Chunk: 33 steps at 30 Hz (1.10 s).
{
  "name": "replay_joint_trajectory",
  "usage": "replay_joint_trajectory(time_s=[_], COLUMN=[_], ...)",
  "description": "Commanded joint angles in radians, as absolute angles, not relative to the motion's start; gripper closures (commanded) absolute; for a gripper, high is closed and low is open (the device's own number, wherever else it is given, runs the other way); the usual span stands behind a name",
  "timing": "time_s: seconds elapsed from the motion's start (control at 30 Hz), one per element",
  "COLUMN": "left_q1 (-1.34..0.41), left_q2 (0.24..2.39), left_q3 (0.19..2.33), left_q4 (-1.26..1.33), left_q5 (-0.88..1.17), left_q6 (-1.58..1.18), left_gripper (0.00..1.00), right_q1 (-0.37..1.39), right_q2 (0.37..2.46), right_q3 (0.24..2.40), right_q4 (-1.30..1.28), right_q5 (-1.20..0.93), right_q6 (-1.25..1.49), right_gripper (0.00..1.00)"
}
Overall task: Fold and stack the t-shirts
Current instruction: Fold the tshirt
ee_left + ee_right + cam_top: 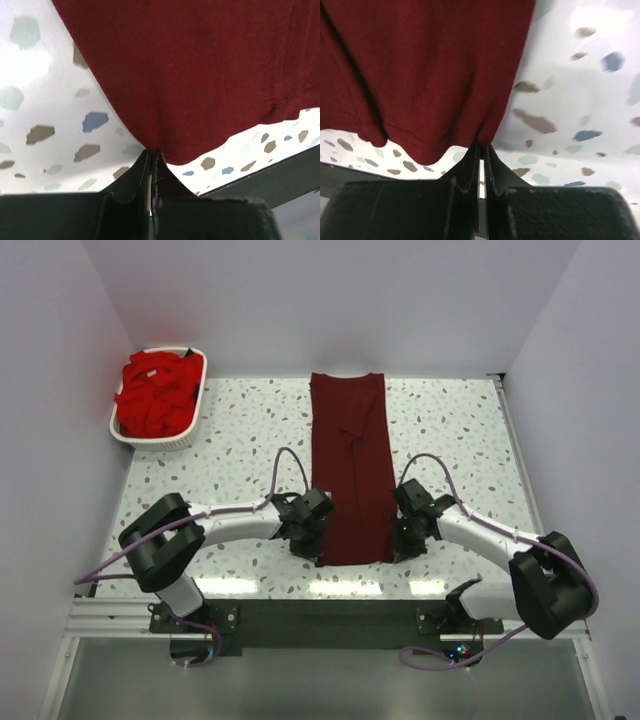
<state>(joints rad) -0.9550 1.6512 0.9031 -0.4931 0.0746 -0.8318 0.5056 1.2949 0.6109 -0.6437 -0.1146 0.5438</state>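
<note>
The dark maroon t-shirt [350, 465] lies folded into a long narrow strip on the speckled desk [230, 450], collar end away from the arms and hem toward them. The left pincer [318, 542] is pinched tight on the shirt's near left corner, the cloth puckering into its closed tips. The right pincer [398, 540] is clamped the same way on the near right corner. Up close, both corners seem drawn up a little off the surface, though from above that is hard to judge. Well out to the left of the shirt's far end, a white slotted basket [150, 440] holds the bright red t-shirts [155, 395] in a crumpled heap.
</note>
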Motion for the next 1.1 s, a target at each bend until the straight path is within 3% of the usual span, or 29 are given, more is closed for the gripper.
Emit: replay_joint_trajectory(time_s=[0.0,0.23,0.33,0.6,0.73,1.07], left_q1=[-0.985,-1.146,-1.132,-0.830,-0.701,-0.597], left_q2=[1.605,1.392,1.336,1.478,1.552,1.722], left_q3=[0.827,0.655,0.669,0.986,1.116,1.264], left_q4=[-0.640,-0.771,-0.737,-0.747,-0.681,-0.557], left_q5=[0.055,0.120,0.155,0.006,-0.025,-0.112], left_q6=[-0.857,-0.972,-0.983,-0.703,-0.631,-0.555], left_gripper=[1.00,1.00,1.00,1.00,1.00,1.00], right_q1=[0.592,0.764,0.764,0.729,0.632,0.523], right_q2=[1.231,0.978,0.928,1.227,1.348,1.545], right_q3=[0.584,0.568,0.622,0.957,1.089,1.282], right_q4=[-0.719,-0.983,-1.011,-0.947,-0.856,-0.746], right_q5=[-0.101,-0.164,-0.155,0.124,0.123,0.123], right_q6=[0.617,0.742,0.756,0.606,0.531,0.402], right_gripper=[1.00,1.00,1.00,1.00,1.00,1.00])
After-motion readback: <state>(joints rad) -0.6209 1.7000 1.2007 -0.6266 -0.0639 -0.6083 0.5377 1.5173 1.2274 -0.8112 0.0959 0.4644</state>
